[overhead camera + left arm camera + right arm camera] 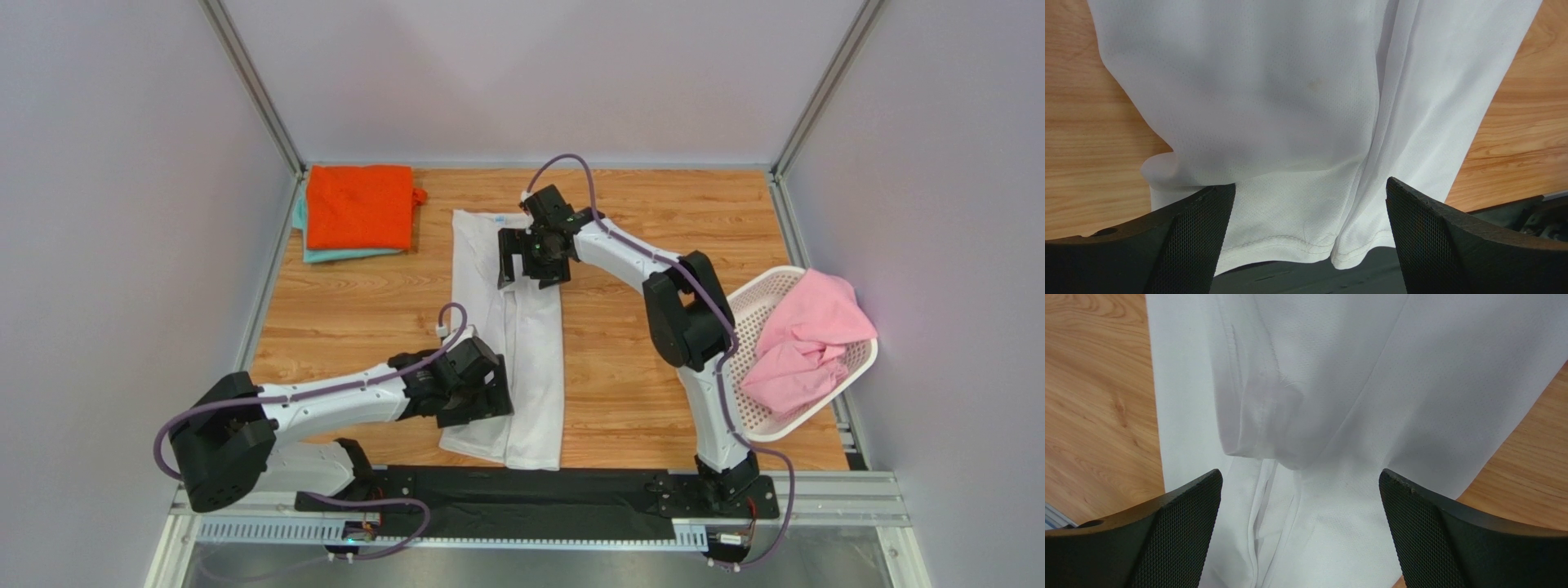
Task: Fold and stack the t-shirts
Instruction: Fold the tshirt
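teal t-shirt (321, 251) mostly hidden under orange t-shirt (358, 206)

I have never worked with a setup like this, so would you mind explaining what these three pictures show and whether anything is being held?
The wide picture looks down from above on two robot arms bolted at the near edge of a wooden table. The other two come from cameras on the wrists, each looking past its own black fingers. A long white t-shirt, folded into a strip, lies in the middle. The left gripper is over its near end, the right gripper over its far end. Both are open and hold nothing. At the far left, an orange t-shirt sits folded on a teal t-shirt. A pink t-shirt lies crumpled in a white basket on the right.
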Robot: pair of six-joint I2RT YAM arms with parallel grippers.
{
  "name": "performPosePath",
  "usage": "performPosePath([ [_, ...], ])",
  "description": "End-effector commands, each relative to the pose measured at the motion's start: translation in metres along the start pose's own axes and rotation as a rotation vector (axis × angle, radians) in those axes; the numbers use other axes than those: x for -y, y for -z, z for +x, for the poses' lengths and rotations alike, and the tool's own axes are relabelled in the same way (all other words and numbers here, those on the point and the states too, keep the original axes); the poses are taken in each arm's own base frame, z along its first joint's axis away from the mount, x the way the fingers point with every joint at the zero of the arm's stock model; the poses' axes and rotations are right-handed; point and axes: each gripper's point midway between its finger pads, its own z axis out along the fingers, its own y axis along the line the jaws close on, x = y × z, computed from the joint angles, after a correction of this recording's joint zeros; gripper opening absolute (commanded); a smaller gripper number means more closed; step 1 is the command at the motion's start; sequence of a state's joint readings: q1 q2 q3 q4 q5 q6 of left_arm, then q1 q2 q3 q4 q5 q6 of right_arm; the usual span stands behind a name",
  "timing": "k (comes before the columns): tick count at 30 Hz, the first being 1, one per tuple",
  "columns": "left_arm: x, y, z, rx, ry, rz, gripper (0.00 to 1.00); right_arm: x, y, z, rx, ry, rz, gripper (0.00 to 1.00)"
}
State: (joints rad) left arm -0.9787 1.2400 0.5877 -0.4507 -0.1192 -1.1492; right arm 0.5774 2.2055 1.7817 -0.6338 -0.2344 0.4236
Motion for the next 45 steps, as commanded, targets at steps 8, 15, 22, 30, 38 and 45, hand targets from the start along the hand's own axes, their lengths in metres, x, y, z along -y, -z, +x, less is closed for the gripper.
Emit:
performPosePath([
  [8, -0.010, -0.017, -0.004, -0.039, 0.044, -0.021, 1.00, 0.039, -0.032, -0.029, 0.044, -0.126, 0.078, 1.00],
  [15, -0.006, -0.025, -0.024, -0.030, 0.032, -0.028, 1.00, 0.065, -0.045, -0.048, 0.073, -0.211, 0.113, 1.00],
  [22, 0.001, -0.022, -0.055, 0.002, 0.025, -0.086, 1.00, 0.079, -0.037, -0.084, 0.138, -0.261, 0.098, 1.00],
  [30, 0.010, -0.010, -0.044, -0.027, 0.042, -0.028, 1.00, 0.033, 0.012, -0.128, 0.242, -0.143, -0.035, 1.00],
  [38, 0.018, 0.029, -0.061, 0.098, 0.018, 0.046, 1.00, -0.009, 0.093, -0.145, 0.373, -0.027, -0.049, 1.00],
  [45, -0.020, 0.065, -0.065, 0.193, -0.004, -0.048, 1.00, -0.031, 0.197, -0.100, 0.583, 0.048, 0.121, 1.00],
])
